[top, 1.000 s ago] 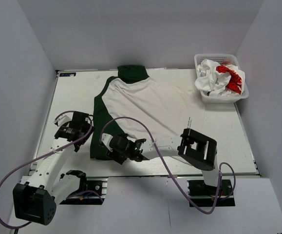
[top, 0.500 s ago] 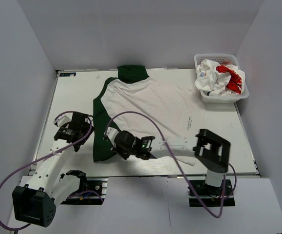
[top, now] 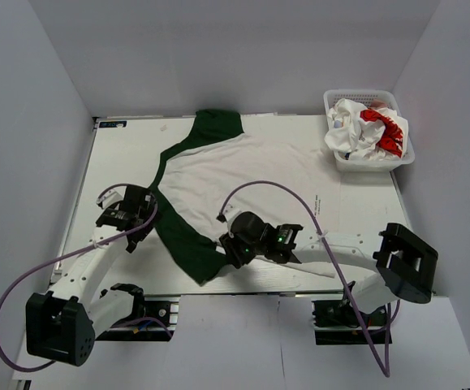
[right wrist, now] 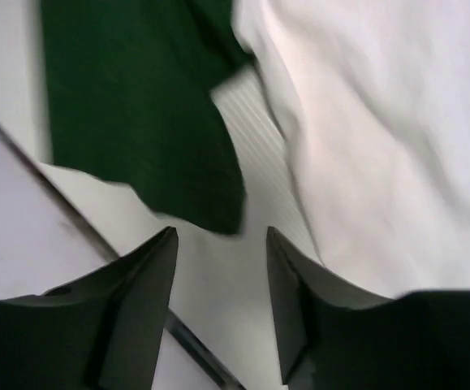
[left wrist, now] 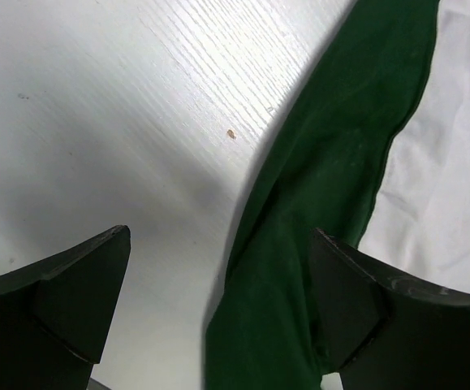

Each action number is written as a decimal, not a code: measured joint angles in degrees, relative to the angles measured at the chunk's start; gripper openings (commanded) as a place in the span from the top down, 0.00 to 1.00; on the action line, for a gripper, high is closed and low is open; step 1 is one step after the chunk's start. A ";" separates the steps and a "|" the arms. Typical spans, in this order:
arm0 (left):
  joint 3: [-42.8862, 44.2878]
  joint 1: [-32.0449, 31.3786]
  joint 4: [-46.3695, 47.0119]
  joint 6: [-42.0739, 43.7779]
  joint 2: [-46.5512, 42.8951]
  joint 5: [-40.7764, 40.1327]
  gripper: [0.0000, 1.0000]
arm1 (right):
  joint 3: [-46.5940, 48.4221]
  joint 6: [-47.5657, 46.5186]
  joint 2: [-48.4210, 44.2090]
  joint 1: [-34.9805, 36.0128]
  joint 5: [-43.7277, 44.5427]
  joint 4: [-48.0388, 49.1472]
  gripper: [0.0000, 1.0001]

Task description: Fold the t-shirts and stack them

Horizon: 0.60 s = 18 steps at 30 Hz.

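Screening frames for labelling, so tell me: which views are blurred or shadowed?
Right wrist: blurred throughout, green cloth edges smeared. Left wrist: sharp table grain, soft shadow beside the green cloth. Top external: sharp, evenly lit, t-shirt clear.

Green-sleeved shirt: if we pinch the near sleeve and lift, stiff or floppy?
Probably floppy: the shirt lies creased and flat on the table, its near sleeve bent sideways. Likely light, since the folds look thin. A push may bunch it rather than slide it whole, with so much cloth spread out.
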 measured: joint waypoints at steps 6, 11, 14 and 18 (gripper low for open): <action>0.00 -0.09 2.71 2.08 5.55 2.16 0.00 | -1.88 1.75 -0.96 -1.38 4.59 -5.20 0.21; 1.42 -0.87 5.14 3.80 11.98 3.61 0.00 | -2.71 3.63 -6.69 -4.26 11.69 -5.27 0.12; 4.28 -0.92 7.52 4.94 15.89 4.59 0.00 | -4.20 6.25 -9.25 -9.20 15.30 -5.57 0.10; 8.63 -0.92 11.43 6.58 22.12 6.10 0.00 | -6.14 8.85 -9.51 -17.05 16.92 -5.79 0.10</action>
